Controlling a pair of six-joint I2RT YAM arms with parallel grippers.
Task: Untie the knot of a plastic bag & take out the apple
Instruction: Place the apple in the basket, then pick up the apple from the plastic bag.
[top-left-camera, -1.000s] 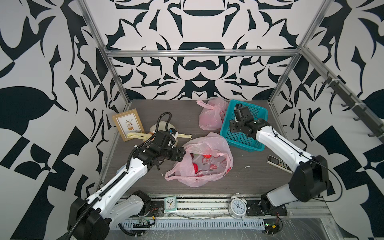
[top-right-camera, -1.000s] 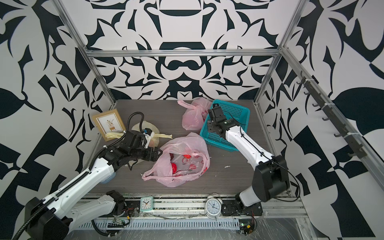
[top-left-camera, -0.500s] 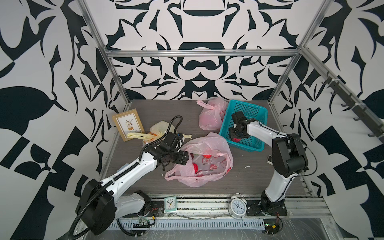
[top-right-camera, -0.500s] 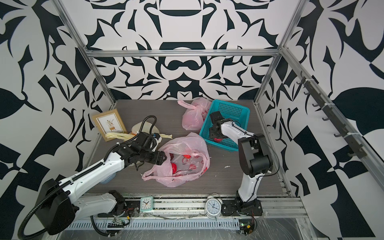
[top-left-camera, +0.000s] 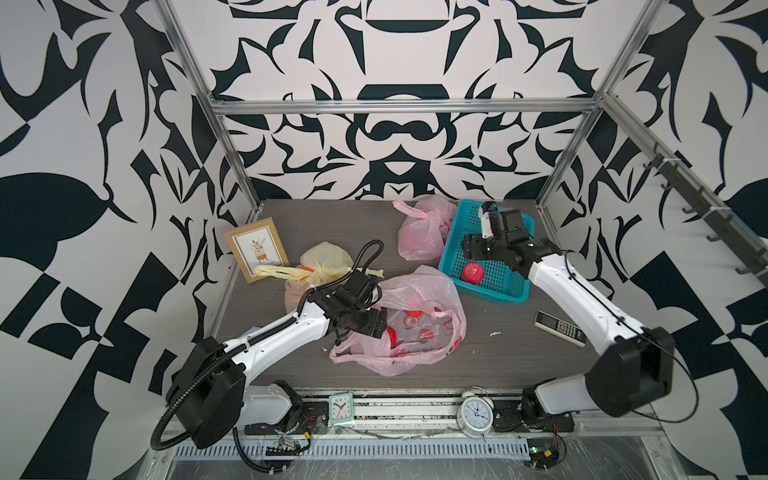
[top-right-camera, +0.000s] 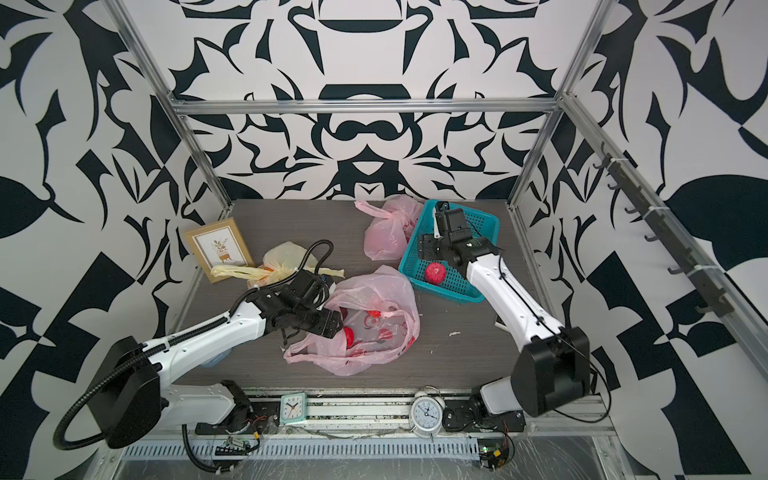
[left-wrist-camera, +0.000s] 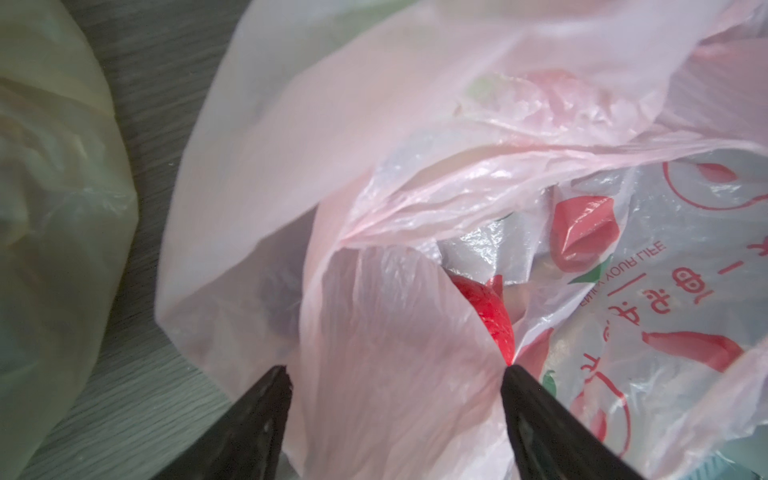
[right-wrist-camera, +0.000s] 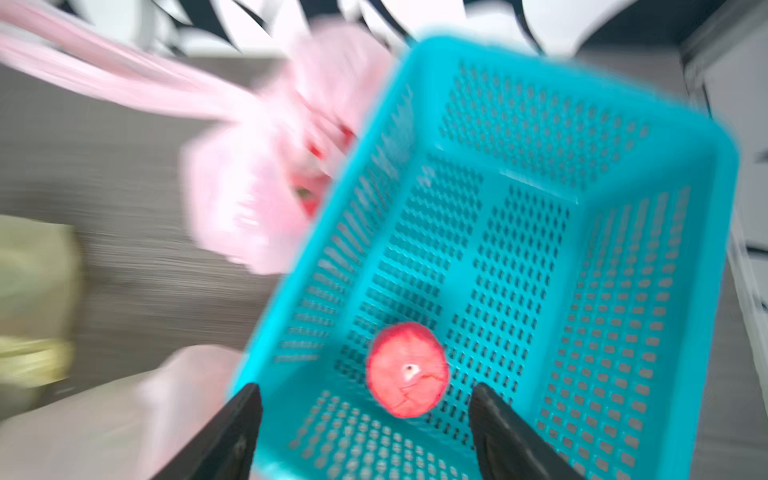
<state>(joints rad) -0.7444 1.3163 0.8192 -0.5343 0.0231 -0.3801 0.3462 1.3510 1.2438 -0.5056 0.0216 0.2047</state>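
Note:
The pink plastic bag (top-left-camera: 419, 320) (top-right-camera: 374, 316) lies unknotted in the middle of the table, its mouth facing my left gripper. The left gripper (top-left-camera: 376, 328) (left-wrist-camera: 395, 368) sits at that mouth, open, with loose pink film between its fingers. Something glossy red (left-wrist-camera: 486, 316) shows inside the bag. The red apple (top-left-camera: 473, 273) (top-right-camera: 435, 273) (right-wrist-camera: 407, 370) lies on the floor of the teal basket (top-left-camera: 515, 286) (right-wrist-camera: 623, 216). My right gripper (top-left-camera: 471, 249) (right-wrist-camera: 363, 388) hovers just above it, open, not touching the apple.
A knotted pink bag (top-left-camera: 422, 232) leans on the basket's far left side. A knotted yellow bag (top-left-camera: 320, 266) and a picture frame (top-left-camera: 256, 249) stand at the left. A remote (top-left-camera: 561, 328) lies at the right. Two clocks (top-left-camera: 341, 408) (top-left-camera: 476, 413) sit on the front rail.
The right gripper dipped into the basket, opened wider and lifted back, leaving the apple on the basket floor. The left gripper slid right to the bag's mouth.

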